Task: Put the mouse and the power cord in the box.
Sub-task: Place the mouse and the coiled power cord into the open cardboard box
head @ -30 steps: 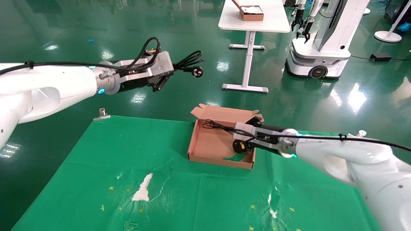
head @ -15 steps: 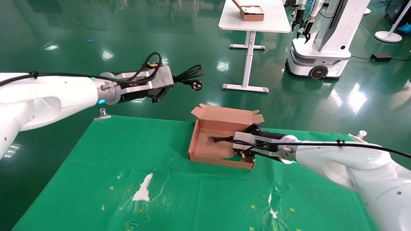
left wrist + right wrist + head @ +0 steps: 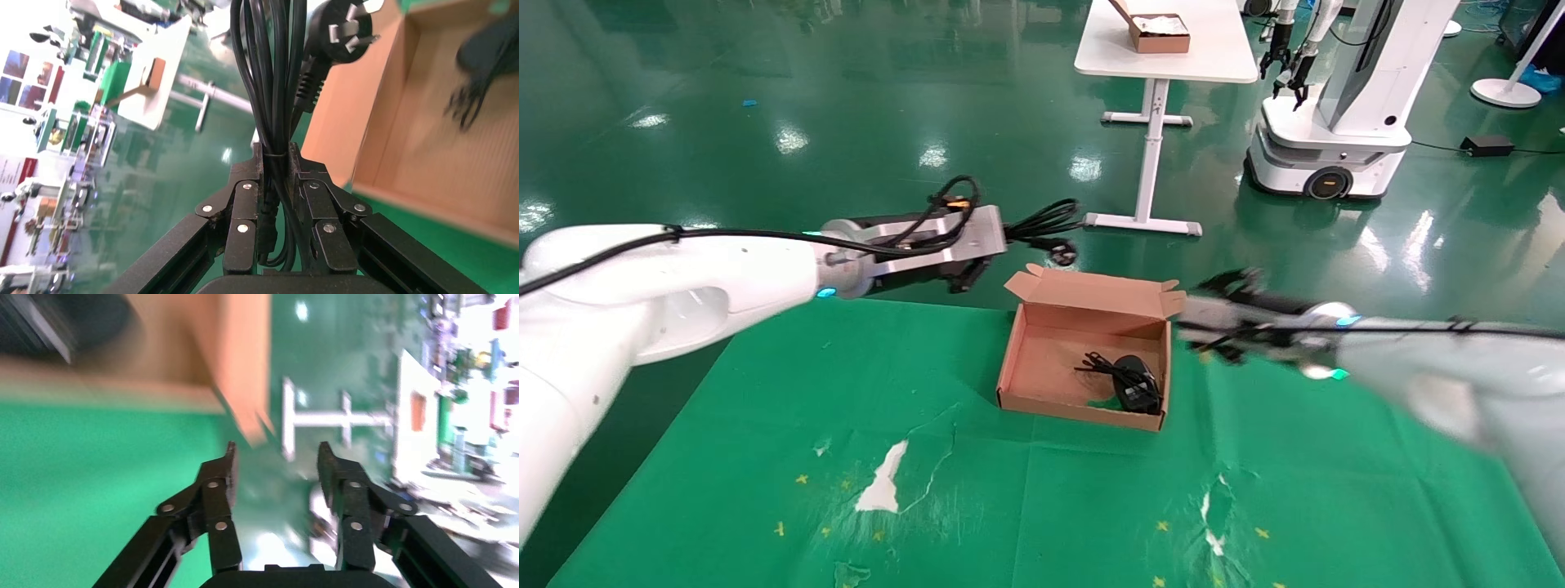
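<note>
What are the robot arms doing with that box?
They are packing it. The small black wired mouse already lies inside the shallow brown cardboard box on the green cloth. The right gripper is open and empty, just outside the box's right wall. The left gripper is shut on the thick black coiled power cord, holding it beyond the box's far left corner.

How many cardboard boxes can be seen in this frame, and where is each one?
2. The open box sits on the green cloth before the robot, with the mouse inside. A smaller brown box sits on the white table farther back. No others visible.
</note>
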